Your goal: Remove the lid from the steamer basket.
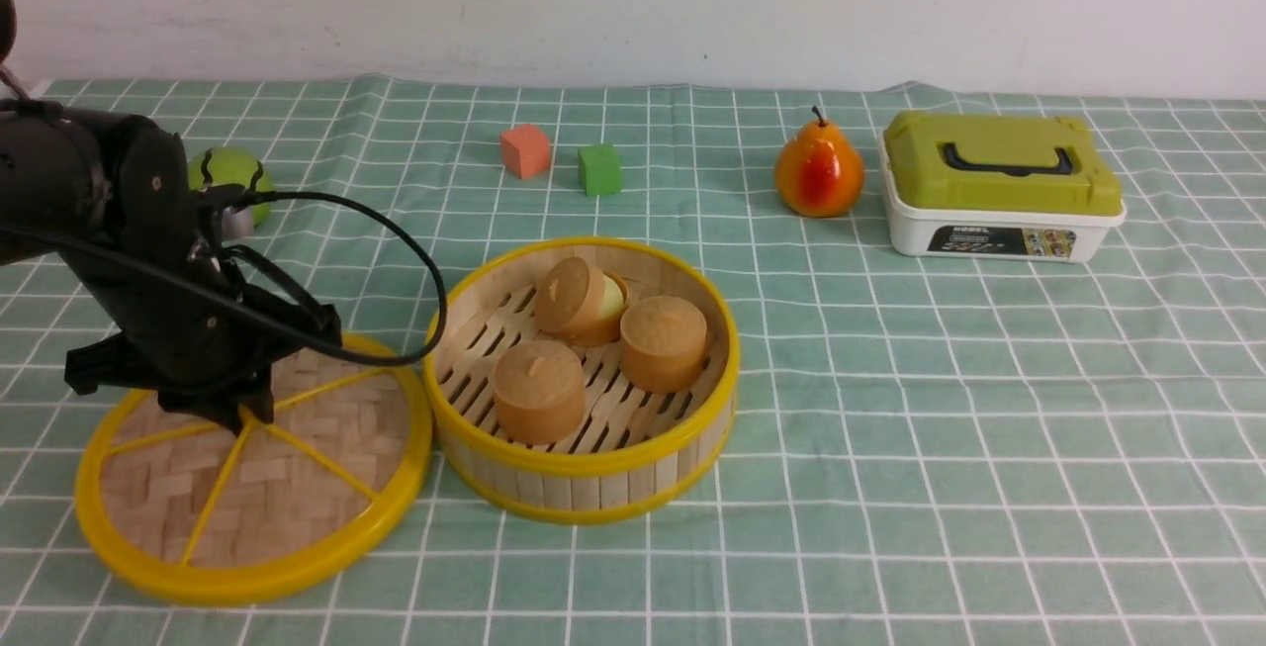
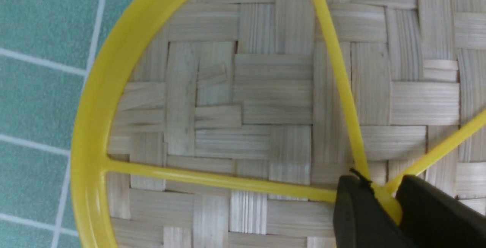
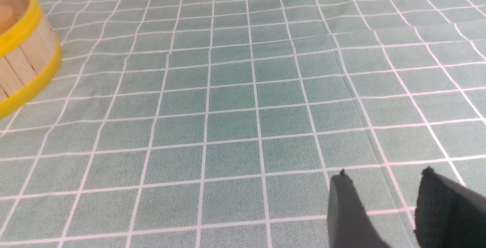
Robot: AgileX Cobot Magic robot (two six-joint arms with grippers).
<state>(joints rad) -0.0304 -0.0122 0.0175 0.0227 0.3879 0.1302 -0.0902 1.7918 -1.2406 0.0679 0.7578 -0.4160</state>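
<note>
The lid (image 1: 267,498), a woven bamboo disc with a yellow rim and thin yellow spokes, lies on the checked cloth left of the steamer basket (image 1: 584,473), its rim close against the basket's wall. My left gripper (image 1: 245,416) is shut on the lid's yellow hub (image 2: 388,202); in the left wrist view the black fingers (image 2: 357,210) pinch it from both sides over the weave (image 2: 265,100). The basket stands uncovered with three brown round cakes (image 1: 539,391) on its slatted floor. My right gripper (image 3: 384,172) hangs open over bare cloth, right of the basket (image 3: 26,62).
Along the back lie an orange cube (image 1: 525,150), a green cube (image 1: 599,169), a pear (image 1: 819,171) and a white box with an olive-green lid (image 1: 1001,183). A green ball (image 1: 232,176) sits behind my left arm.
</note>
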